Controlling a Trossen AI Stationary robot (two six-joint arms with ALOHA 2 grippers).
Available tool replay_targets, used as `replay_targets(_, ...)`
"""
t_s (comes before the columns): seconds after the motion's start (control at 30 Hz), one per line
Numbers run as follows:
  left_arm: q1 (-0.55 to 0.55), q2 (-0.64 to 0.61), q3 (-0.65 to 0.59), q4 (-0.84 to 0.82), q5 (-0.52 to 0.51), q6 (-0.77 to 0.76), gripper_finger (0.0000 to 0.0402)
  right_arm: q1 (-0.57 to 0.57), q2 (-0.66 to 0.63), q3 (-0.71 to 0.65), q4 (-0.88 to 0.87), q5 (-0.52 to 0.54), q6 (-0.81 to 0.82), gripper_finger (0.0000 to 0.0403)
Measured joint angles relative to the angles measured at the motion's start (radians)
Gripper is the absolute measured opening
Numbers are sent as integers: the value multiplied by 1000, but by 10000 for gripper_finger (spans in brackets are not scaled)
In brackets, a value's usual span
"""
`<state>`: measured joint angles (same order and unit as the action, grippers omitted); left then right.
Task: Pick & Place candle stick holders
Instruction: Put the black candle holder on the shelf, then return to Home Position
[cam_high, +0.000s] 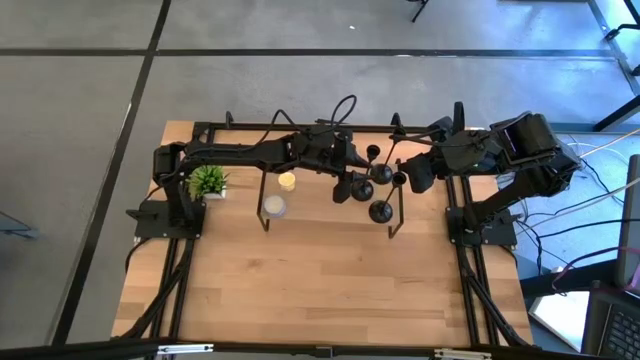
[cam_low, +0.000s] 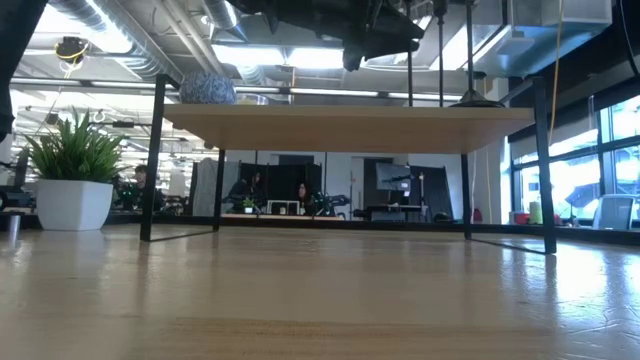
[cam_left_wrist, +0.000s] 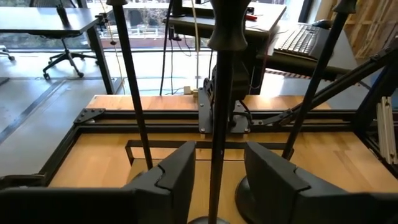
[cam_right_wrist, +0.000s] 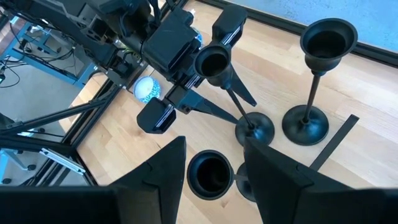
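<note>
Three black candle stick holders stand upright by their round bases on the wooden shelf (cam_high: 330, 215). My left gripper (cam_left_wrist: 219, 149) reaches level over the shelf and is open. Its fingers stand on either side of the thin stem (cam_left_wrist: 217, 118) of one holder (cam_right_wrist: 211, 62), with a gap on each side. A second holder (cam_right_wrist: 314, 81) stands beside it. My right gripper (cam_right_wrist: 214, 149) hovers open, slanting down, close above the cup of the third holder (cam_right_wrist: 208, 174). In the high view it sits at the shelf's right end (cam_high: 420, 178).
A yellow candle (cam_high: 287, 181) and a white candle (cam_high: 273, 206) sit on the shelf's left half. A small potted plant (cam_high: 207, 182) stands at the table's left, beside the shelf. The shelf's black legs (cam_low: 153, 160) rise from the table. Bare wood lies toward the near edge (cam_high: 320, 290).
</note>
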<state>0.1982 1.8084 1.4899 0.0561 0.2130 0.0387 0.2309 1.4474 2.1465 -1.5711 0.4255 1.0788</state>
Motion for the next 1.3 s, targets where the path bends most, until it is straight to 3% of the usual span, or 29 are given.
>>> replay_targets(0.9, 0, 0, 1, 0, 58, -18, 114, 0, 0, 0, 0, 0, -6, 167)
replay_targets(1.3, 7, -18, 3, -10, 37, -9, 137, 0, 0, 0, 0, 0, -10, 167)
